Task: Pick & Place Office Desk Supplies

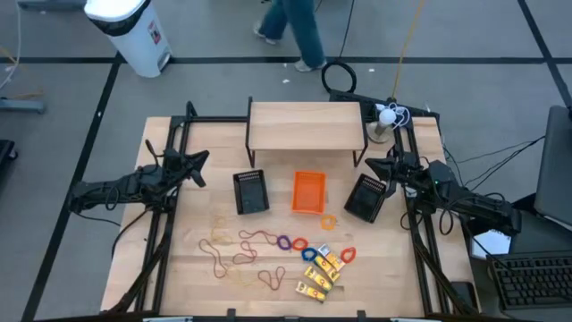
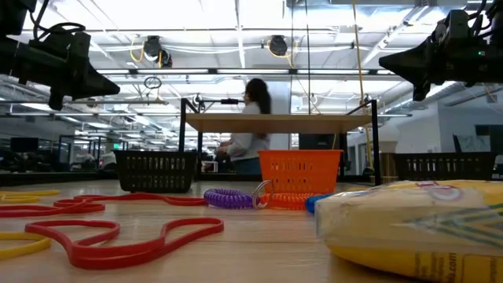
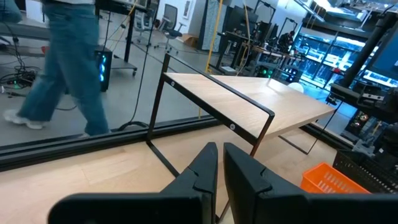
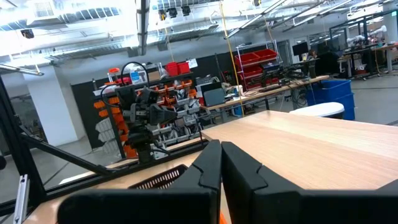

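Observation:
The supplies lie loose on the near half of the wooden table: red, brown and tan rubber bands (image 1: 234,245), small purple, blue and orange rings (image 1: 293,243) and yellow packets (image 1: 322,274). In the low view a red band (image 2: 118,240), a purple ring (image 2: 228,197) and a yellow packet (image 2: 416,224) lie flat on the tabletop. My left gripper (image 1: 202,165) (image 3: 219,150) hovers shut above the table's left side, away from them. My right gripper (image 1: 372,165) (image 4: 219,147) hovers shut above the right side, over the right black basket. Neither holds anything.
An orange basket (image 1: 309,191) stands mid-table between two black baskets (image 1: 251,191) (image 1: 366,197). A raised wooden shelf on black legs (image 1: 307,125) spans the far side. A person walks on the floor beyond the table (image 1: 295,27). A white bin (image 1: 134,31) stands far left.

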Action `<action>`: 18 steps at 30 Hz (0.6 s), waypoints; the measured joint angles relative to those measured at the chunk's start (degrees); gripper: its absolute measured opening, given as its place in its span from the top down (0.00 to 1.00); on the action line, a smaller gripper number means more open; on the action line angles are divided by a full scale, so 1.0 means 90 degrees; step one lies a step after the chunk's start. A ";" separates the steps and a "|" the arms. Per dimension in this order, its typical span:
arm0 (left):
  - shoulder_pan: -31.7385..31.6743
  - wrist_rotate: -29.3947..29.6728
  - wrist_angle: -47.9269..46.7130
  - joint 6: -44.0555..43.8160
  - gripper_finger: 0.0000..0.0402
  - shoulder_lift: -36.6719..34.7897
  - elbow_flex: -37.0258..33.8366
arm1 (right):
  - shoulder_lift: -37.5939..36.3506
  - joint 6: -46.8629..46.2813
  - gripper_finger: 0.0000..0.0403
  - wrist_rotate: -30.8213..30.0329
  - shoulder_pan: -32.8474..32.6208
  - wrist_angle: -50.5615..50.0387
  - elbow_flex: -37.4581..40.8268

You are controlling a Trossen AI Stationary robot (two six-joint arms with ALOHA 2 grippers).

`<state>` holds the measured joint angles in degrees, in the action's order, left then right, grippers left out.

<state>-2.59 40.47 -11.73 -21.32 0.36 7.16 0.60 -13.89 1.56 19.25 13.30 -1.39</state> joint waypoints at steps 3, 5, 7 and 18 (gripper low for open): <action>0.0000 0.0000 -0.0001 0.0026 0.94 0.0000 0.0000 | 0.0000 0.0000 1.00 0.0001 0.0000 0.0001 -0.0002; 0.0000 -0.0001 0.0000 0.0015 0.94 0.0000 0.0000 | 0.0000 0.0000 1.00 0.0002 0.0001 0.0001 -0.0001; 0.0000 -0.0002 -0.0002 0.0019 0.94 0.0000 0.0000 | 0.0000 0.0000 1.00 0.0002 0.0002 0.0001 -0.0002; 0.0000 -0.0015 0.0005 -0.0315 0.94 0.0000 0.0000 | 0.0001 0.0000 1.00 0.0002 0.0001 0.0001 -0.0002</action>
<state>-2.59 40.34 -11.68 -24.16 0.36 7.16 0.61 -13.89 1.58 19.25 13.31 -1.41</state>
